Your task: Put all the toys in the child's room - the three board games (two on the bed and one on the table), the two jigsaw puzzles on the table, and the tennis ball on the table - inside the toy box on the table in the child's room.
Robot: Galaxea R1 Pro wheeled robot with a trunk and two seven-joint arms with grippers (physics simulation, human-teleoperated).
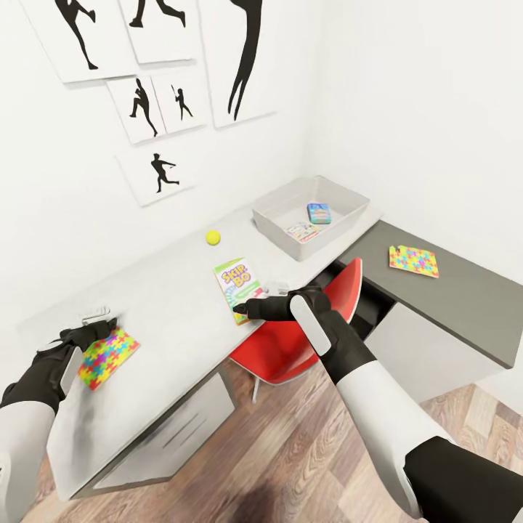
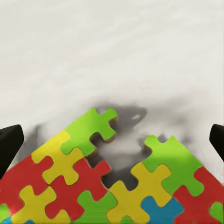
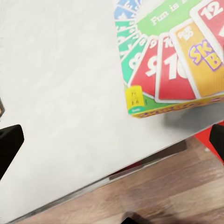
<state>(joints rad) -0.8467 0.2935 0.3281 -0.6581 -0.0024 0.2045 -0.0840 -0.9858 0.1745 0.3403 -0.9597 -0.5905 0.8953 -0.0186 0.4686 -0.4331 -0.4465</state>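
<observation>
Beside the Skip-Bo box (image 1: 234,288) (flat on the table (image 1: 167,305)), right gripper (image 1: 247,309) spread apart; left gripper (image 1: 98,327) likewise, over a jigsaw puzzle (image 1: 107,357).

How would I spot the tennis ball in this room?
Find the long pale grey table under the silhouette posters. Left of the toy box, near the wall, sits the tennis ball: small, round, yellow-green, unlike the flat Skip-Bo box nearby.
</observation>
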